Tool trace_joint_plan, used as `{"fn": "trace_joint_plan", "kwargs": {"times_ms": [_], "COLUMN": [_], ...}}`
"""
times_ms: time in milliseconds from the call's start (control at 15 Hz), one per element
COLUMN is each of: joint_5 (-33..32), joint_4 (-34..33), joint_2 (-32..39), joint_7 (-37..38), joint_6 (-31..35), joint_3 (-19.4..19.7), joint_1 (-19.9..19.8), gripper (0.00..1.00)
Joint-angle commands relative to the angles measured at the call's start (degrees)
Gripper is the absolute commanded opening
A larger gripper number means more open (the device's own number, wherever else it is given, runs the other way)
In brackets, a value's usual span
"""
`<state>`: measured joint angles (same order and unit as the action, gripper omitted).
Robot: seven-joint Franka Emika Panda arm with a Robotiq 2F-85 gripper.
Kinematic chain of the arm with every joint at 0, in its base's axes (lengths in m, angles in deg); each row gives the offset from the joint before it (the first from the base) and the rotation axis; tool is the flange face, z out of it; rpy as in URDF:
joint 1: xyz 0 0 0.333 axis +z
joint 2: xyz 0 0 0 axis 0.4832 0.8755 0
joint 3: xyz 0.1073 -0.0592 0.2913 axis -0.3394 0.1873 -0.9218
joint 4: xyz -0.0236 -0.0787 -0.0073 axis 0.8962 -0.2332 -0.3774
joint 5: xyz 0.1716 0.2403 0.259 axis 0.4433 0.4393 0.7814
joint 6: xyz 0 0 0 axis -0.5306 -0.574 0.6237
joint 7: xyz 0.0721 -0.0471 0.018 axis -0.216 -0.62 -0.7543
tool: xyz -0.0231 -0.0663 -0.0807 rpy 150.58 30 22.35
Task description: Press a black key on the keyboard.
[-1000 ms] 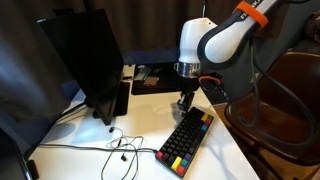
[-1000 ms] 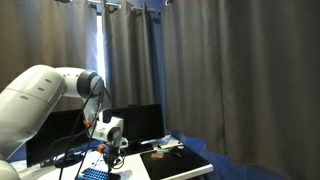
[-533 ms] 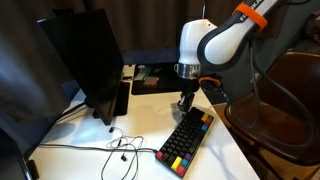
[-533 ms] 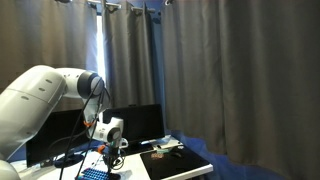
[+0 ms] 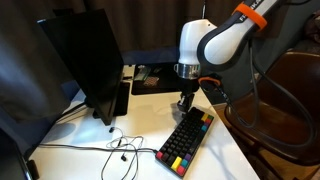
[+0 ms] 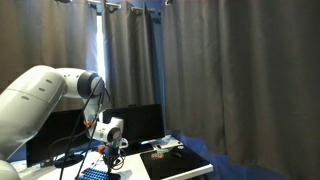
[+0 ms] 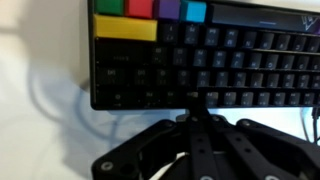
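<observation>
The black keyboard [image 5: 186,140] lies on the white table, with red, yellow, green and blue keys at its near end. It fills the top of the wrist view [image 7: 210,62] and shows only partly in an exterior view [image 6: 93,173]. My gripper [image 5: 185,103] hangs over the keyboard's far end, fingers shut together and pointing down. In the wrist view the shut fingertips [image 7: 196,98] touch a black key in the row at the keyboard's near edge.
A black monitor [image 5: 82,62] stands at the left on the white table [image 5: 140,135]. A thin black cable [image 5: 118,148] curls in front of it. A black mat [image 5: 160,80] with small items lies behind the gripper. A dark chair [image 5: 285,100] is at the right.
</observation>
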<state>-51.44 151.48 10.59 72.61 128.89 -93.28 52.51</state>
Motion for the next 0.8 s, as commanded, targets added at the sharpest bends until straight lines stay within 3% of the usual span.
{"fn": "trace_joint_plan", "kwargs": {"times_ms": [0,333,400,467,733], "joint_5": [-0.8,-0.2,-0.3,-0.1,0.2], "joint_4": [-0.5,0.5,0.6,0.8,2.6], "joint_2": [-0.5,-2.7,-3.2,-3.7,-7.5], "joint_7": [1.4,1.1,1.3,0.9,-0.7], "joint_6": [-0.1,-0.1,-0.3,-0.7,-4.1], "joint_3": [0.5,-0.1,0.0,-0.3,-1.2], "joint_1": [0.8,0.3,0.4,0.1,-0.7], "gripper": [0.0,0.0,0.26,0.27,0.53]}}
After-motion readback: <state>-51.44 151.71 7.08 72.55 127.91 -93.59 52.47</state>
